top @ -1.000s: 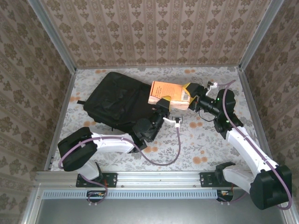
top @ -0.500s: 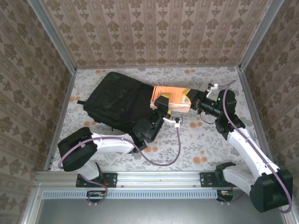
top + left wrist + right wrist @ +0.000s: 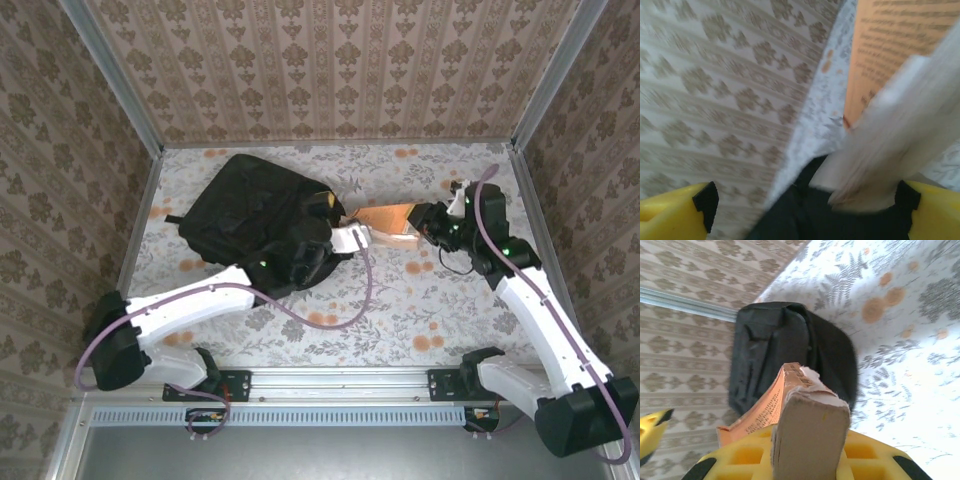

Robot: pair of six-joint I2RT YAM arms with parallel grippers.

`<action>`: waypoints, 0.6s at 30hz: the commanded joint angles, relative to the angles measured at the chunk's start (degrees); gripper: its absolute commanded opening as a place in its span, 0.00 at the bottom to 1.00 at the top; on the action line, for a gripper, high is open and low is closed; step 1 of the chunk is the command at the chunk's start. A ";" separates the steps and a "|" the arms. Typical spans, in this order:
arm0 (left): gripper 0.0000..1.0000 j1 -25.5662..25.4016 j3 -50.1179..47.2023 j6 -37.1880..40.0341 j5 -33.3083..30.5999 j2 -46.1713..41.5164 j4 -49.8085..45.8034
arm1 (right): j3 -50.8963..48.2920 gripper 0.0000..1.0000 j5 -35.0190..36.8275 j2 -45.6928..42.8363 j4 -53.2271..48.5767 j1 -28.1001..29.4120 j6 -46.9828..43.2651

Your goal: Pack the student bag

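**A:** Where's the student bag [image 3: 250, 215] sitting right now?

**B:** Flat on the flowery table [image 3: 450, 310], left of the middle and up toward the back wall. Big black thing, takes up a good chunk of that side.

**A:** And what are the arms doing?

**B:** The right gripper [image 3: 428, 224] has its jaws clenched on the right-hand end of an orange book [image 3: 385, 218], so the book hangs between it and the bag. The book's other end reaches the bag's right edge. Honestly can't tell if it's inside the opening or just up against it.

**A:** And the left one?

**B:** The left gripper [image 3: 806, 200] is moving at that same edge of the bag, with the arm reaching in over the bag's near side. Its jaws are spread wide, nothing pinched. On its wrist view you get black fabric and the book's blurry page edges between the two yellow fingers [image 3: 670, 210], and the orange cover is up top.
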 commanded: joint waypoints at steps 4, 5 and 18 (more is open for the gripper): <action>0.92 9.57 14.07 -31.31 18.41 -0.20 -27.72 | 8.80 0.00 14.37 7.00 -20.92 4.91 -13.39; 0.92 11.22 15.73 -33.29 21.29 0.86 -29.66 | 8.98 0.00 14.42 7.27 -21.27 5.00 -13.32; 0.99 16.04 35.34 -40.22 32.37 22.01 -51.22 | 7.19 0.00 12.12 8.43 -19.04 5.27 -9.45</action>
